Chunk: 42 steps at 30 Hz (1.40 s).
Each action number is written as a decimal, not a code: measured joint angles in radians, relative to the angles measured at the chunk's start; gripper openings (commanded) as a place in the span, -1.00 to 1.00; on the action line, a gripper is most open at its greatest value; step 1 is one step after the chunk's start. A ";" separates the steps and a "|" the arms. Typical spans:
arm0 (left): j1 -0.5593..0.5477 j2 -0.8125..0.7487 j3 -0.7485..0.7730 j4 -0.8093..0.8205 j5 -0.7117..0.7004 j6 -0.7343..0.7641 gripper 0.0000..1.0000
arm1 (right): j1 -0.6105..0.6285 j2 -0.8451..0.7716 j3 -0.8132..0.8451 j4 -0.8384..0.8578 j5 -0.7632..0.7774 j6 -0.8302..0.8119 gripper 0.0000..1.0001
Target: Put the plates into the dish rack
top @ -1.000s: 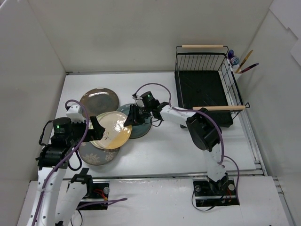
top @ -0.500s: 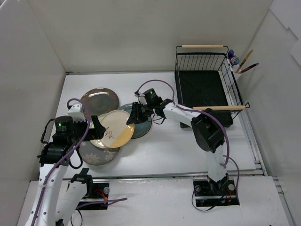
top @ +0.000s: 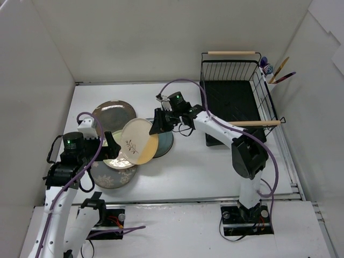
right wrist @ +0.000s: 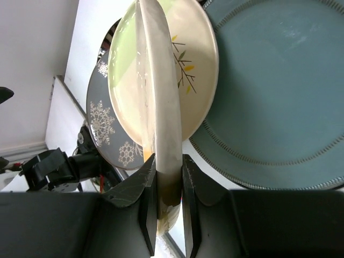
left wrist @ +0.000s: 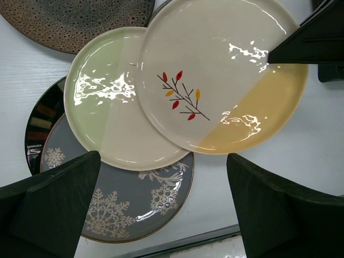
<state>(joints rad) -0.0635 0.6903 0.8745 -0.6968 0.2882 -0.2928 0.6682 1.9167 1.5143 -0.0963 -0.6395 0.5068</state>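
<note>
My right gripper (top: 157,124) (right wrist: 168,161) is shut on the rim of the cream and tan leaf plate (top: 140,141) (right wrist: 161,107) (left wrist: 220,75) and holds it tilted above the pile. The teal plate (top: 164,143) (right wrist: 279,91) lies flat under it. The pale green plate (top: 116,159) (left wrist: 107,118) rests on the dark grey snowflake plate (top: 110,176) (left wrist: 134,204) and a dark-rimmed plate (left wrist: 38,123). The brown-bronze plate (top: 113,113) (left wrist: 70,21) lies behind. My left gripper (top: 110,143) (left wrist: 163,157) is open above the pile's left edge. The black dish rack (top: 230,105) holds no plates.
The rack has two wooden handles (top: 231,52) and a side utensil cup (top: 271,80) with utensils. White walls enclose the table on the left, back and right. The near table edge (left wrist: 177,242) shows just below the grey plate.
My right gripper has lifted the cream leaf plate off the pile and carried it back and right, tilting it up. The left gripper has barely moved.
</note>
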 measured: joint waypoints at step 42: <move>0.000 0.024 0.000 0.026 0.006 -0.011 0.99 | 0.015 -0.321 0.342 -0.293 0.578 -0.607 -1.00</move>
<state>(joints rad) -0.0635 0.7139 0.8749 -0.6704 0.2947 -0.3035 0.6834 1.5955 1.8565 -0.3897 -0.0616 -0.0998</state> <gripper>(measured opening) 0.995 0.166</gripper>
